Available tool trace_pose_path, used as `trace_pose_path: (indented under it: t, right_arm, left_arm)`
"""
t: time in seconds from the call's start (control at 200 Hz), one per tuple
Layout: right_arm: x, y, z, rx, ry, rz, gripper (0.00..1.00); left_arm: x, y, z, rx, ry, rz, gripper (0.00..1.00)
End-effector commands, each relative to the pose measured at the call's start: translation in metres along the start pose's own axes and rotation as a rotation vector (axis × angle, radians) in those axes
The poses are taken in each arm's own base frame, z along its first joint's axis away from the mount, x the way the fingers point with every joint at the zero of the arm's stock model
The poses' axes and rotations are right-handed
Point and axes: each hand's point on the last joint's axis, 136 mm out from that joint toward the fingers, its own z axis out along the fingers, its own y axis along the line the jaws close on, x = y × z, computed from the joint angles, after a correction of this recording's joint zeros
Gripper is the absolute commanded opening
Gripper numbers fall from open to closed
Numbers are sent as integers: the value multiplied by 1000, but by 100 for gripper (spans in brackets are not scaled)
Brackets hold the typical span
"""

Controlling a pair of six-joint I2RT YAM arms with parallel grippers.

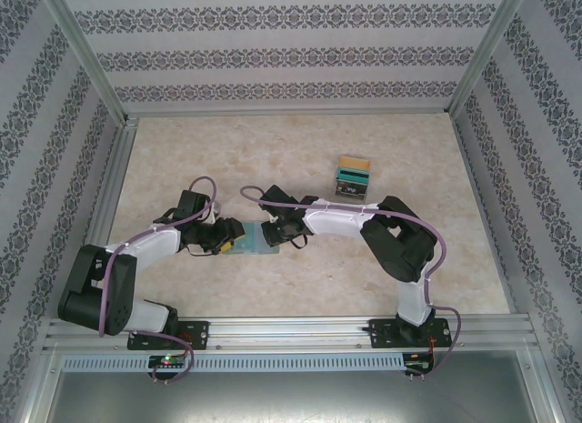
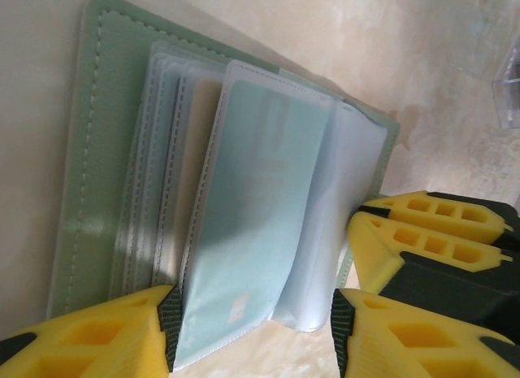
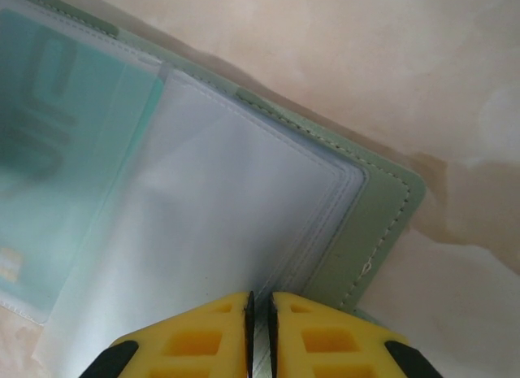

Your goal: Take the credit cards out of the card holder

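Observation:
The grey-green card holder [image 1: 247,241] lies open on the table between my two grippers. In the left wrist view its green cover [image 2: 97,150] is spread flat and its clear sleeves fan upward. One sleeve holds a teal credit card [image 2: 252,223]. My left gripper [image 2: 253,333] is open, and that sleeve's lower end stands between the pads. My right gripper [image 3: 261,333] is shut on the edge of the clear sleeves [image 3: 236,215], near the cover's corner [image 3: 382,223]. The teal credit card [image 3: 57,150] shows through a sleeve on the left. The right gripper's yellow fingers [image 2: 431,232] show beside the holder.
A small stack of credit cards [image 1: 352,177], yellow on top with teal and grey below, lies on the marble table behind the right arm. Aluminium frame posts and patterned walls enclose the table on three sides. There is free room around the holder.

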Motion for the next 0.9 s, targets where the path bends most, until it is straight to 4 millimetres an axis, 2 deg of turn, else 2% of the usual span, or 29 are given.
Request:
trace_pose_path:
  t: [0.0, 0.34, 0.535, 0.774, 0.894]
  right_arm:
    - [15, 4, 11, 7, 59, 9, 17]
    - [15, 3, 12, 8, 61, 19, 18]
    - [12, 5, 8, -3, 38, 30, 19]
    - [-3, -6, -15, 4, -63, 93, 20]
    - [-8, -13, -25, 7, -103, 128, 20]
  left_arm:
    - [-3, -24, -5, 107, -16, 44, 54]
    - [-5, -46, -21, 186, -70, 96, 54]
    - [-1, -54, -11, 224, -29, 98, 54]
    - [9, -71, 4, 239, 12, 131, 53]
    - [10, -72, 7, 230, 14, 132, 52]
